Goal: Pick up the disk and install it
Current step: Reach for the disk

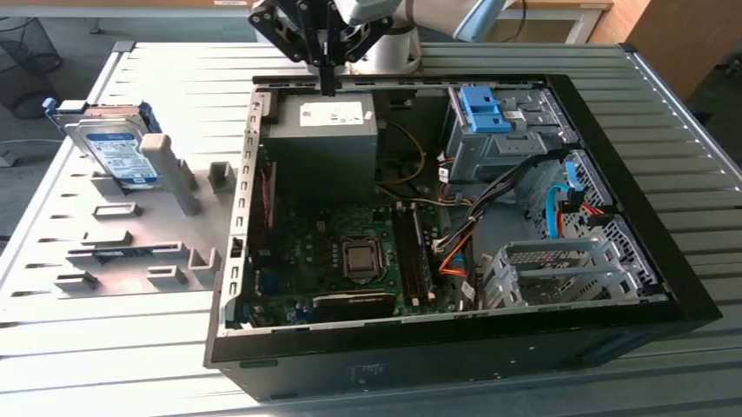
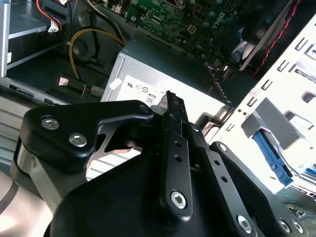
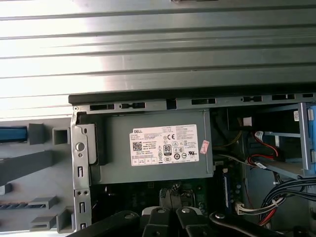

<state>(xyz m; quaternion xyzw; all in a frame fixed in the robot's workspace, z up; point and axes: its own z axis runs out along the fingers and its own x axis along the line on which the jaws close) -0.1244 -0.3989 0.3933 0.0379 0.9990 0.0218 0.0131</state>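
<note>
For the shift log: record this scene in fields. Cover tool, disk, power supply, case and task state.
tool: shut, empty, just above the power supply
power supply: grey box with a white sticker, inside the case
disk: standing on edge in the grey rack, outside the case, at the exterior view's left, apart from the tool
case: open, lying on the table
bracket: blue, inside the case
task state: disk not yet picked up

Cut off at the exterior view's top edge: most of the arm (image 1: 406, 13). Tucked behind a grey stand (image 1: 174, 174): a lower corner of the disk (image 1: 110, 143) (label print too small to read). Masked by the gripper (image 2: 171, 98) in the second wrist view: much of the power supply (image 2: 163, 74).
</note>
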